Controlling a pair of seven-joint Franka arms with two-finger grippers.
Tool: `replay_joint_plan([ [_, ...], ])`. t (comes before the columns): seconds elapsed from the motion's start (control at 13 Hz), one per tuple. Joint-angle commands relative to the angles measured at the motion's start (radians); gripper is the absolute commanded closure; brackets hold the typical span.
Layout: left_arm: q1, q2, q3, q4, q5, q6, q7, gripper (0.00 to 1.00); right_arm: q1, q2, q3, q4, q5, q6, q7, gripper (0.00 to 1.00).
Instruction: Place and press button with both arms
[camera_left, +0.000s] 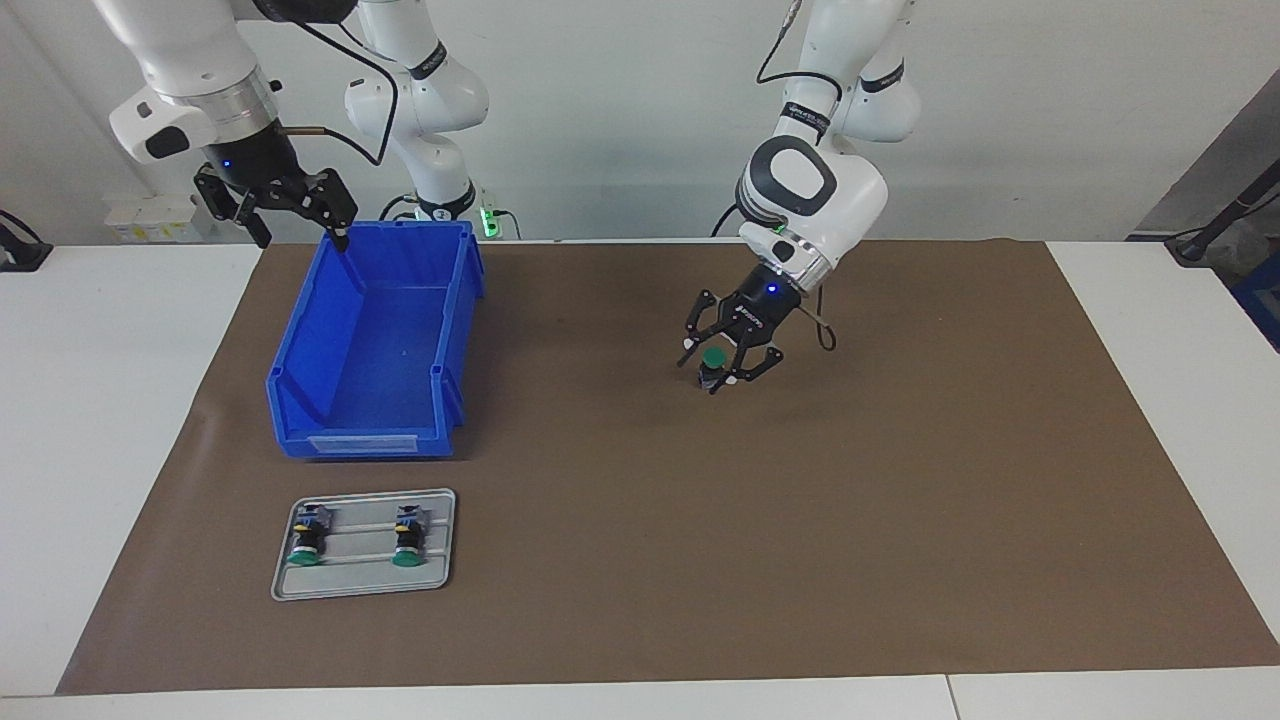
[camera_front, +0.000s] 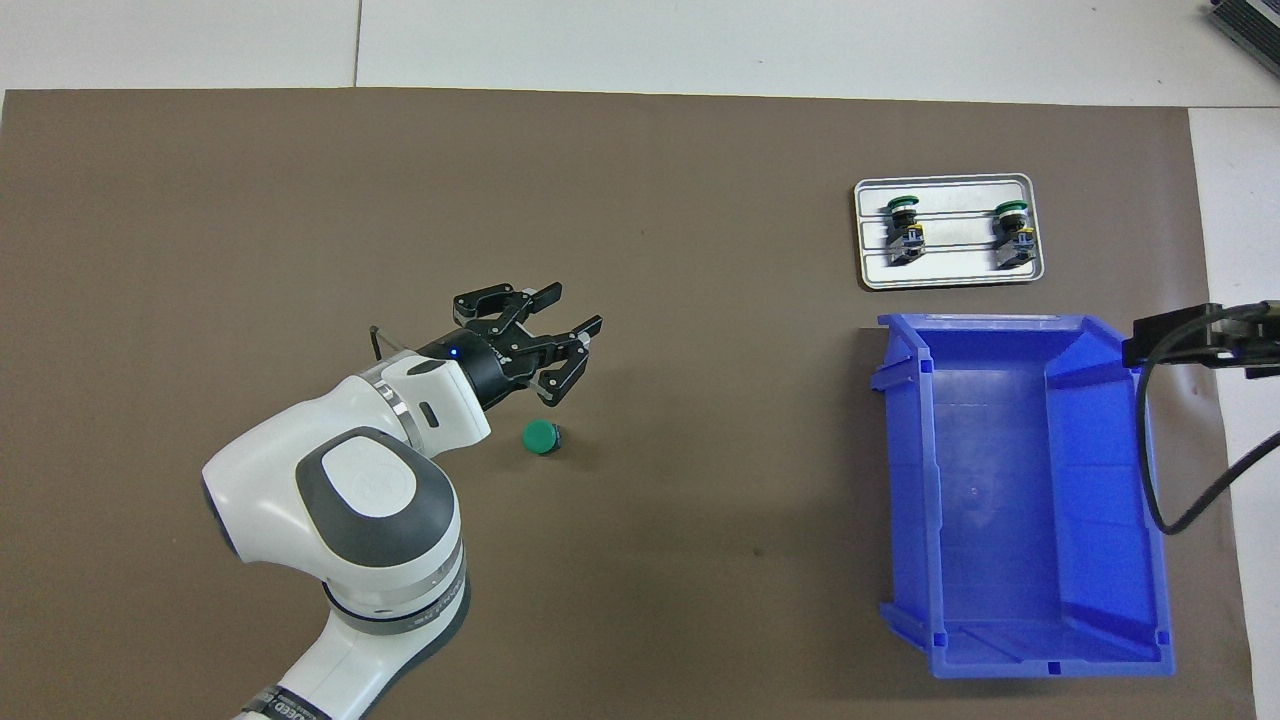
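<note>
Green-capped button (camera_left: 713, 362) upright on mat | left hand (camera_left: 725, 365) clear of it, released | right hand (camera_left: 290, 215) released

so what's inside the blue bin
Nothing can be seen in the blue bin: its floor shows bare in both views. The wall toward the left arm's end hides a strip of floor in the facing view; the overhead view shows it bare.

The left gripper (camera_left: 727, 362) is covering most of the button's (camera_left: 713, 358) body in the facing view, so whether its fingers are touching the button is not showing there. The right gripper (camera_front: 1200, 338) is running off the overhead view's edge, with only part of it showing. The two buttons (camera_left: 306, 534) on the tray (camera_left: 363, 590) are appearing small but clear.
</note>
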Motion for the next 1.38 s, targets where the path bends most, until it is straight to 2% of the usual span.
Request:
replay_joint_plan([
  [0.0,-0.002,0.016,0.011,0.007,0.146,0.025,-0.010,0.42,-0.003,-0.018,-0.005,-0.016,0.022,0.009,-0.030,0.00],
  [0.08,0.004,0.016,0.012,0.005,0.212,0.025,-0.010,0.42,-0.003,-0.018,-0.005,-0.016,0.022,0.009,-0.030,0.00],
  [0.23,0.009,0.017,0.021,0.002,0.321,0.025,-0.008,0.31,-0.003,-0.018,-0.005,-0.016,0.022,0.009,-0.029,0.00],
  [0.38,0.032,0.016,0.023,-0.016,0.449,0.025,-0.005,0.12,-0.003,-0.018,-0.005,-0.016,0.022,0.009,-0.030,0.00],
  [0.54,0.056,0.016,0.023,-0.018,0.553,0.023,-0.007,0.07,-0.003,-0.018,-0.005,-0.016,0.022,0.009,-0.030,0.00],
  [0.61,0.059,0.016,0.026,-0.018,0.602,0.023,-0.005,0.00,-0.003,-0.018,-0.005,-0.016,0.022,0.009,-0.029,0.00],
  [0.92,0.159,-0.001,0.029,-0.007,0.864,-0.055,-0.004,0.00,-0.003,-0.018,-0.005,-0.016,0.022,0.009,-0.029,0.00],
  [1.07,0.211,-0.010,0.034,0.019,0.950,-0.182,-0.007,0.00,-0.003,-0.018,-0.005,-0.016,0.022,0.009,-0.029,0.00],
  [1.3,0.298,-0.029,0.034,0.092,0.999,-0.430,-0.019,0.00,-0.003,-0.018,-0.005,-0.016,0.022,0.009,-0.030,0.00],
])
